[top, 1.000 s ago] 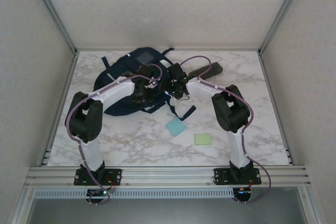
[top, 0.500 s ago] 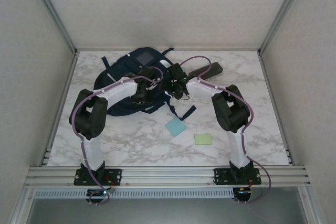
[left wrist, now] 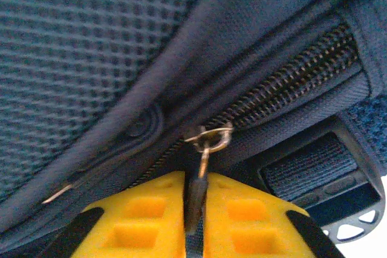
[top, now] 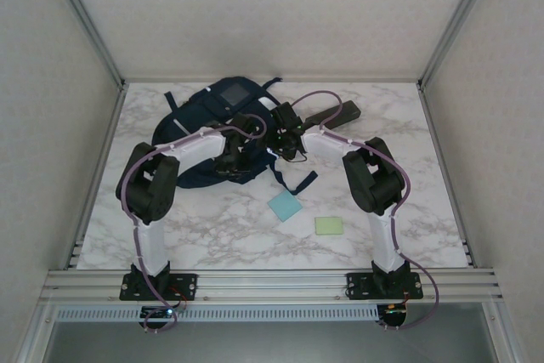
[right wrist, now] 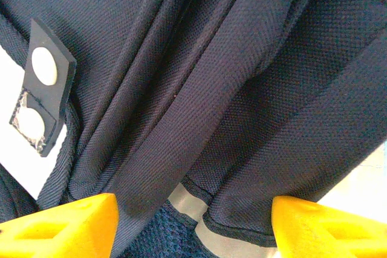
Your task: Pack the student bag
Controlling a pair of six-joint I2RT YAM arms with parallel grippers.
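The student bag (top: 200, 112), dark navy with a grey square patch, lies at the back left of the marble table. My left gripper (top: 240, 145) sits on the bag's right side. In the left wrist view my left gripper (left wrist: 193, 179) is shut on the dark zipper pull (left wrist: 196, 200), which hangs from a metal ring (left wrist: 211, 137) on the partly open zipper (left wrist: 290, 80). My right gripper (top: 285, 127) is at the bag's right edge. In the right wrist view my right gripper (right wrist: 193, 212) stands open, its yellow fingers (right wrist: 66, 225) wide apart with folds of navy bag fabric (right wrist: 230, 89) between them.
A light blue pad (top: 285, 207) and a green pad (top: 328, 225) lie on the table in front of the bag. A dark flat case (top: 336, 113) lies at the back right. A loose strap (top: 299, 183) trails toward the pads. A plastic buckle (left wrist: 357, 222) hangs by the zipper.
My left arm has reached further right along the bag, and its gripper has closed on the zipper pull. The right arm has stayed where it was.
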